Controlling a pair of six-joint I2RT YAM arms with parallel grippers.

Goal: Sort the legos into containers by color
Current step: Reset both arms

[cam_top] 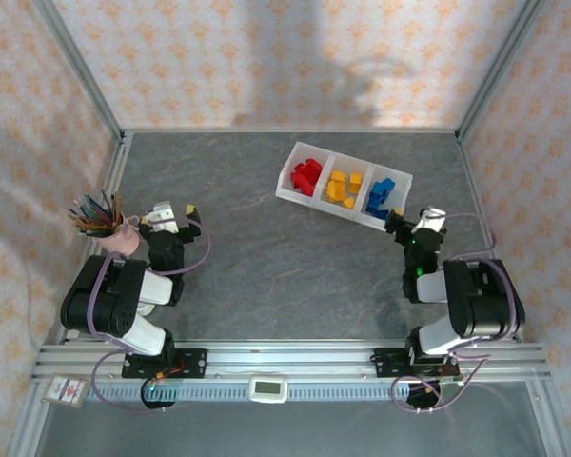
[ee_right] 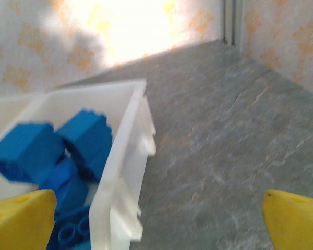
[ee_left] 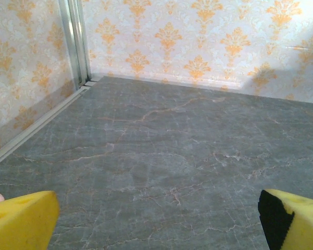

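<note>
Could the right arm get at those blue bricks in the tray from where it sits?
Probably yes. The right gripper is open right beside the tray, at the end compartment where the blue bricks lie uncovered. Only the tray's white wall stands between them.

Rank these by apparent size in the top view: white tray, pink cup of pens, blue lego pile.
1. white tray
2. pink cup of pens, counting the pens
3. blue lego pile

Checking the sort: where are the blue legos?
Top view: blue legos lie in the tray's right-end compartment, beside the yellow legos, near the right end effector.
</note>
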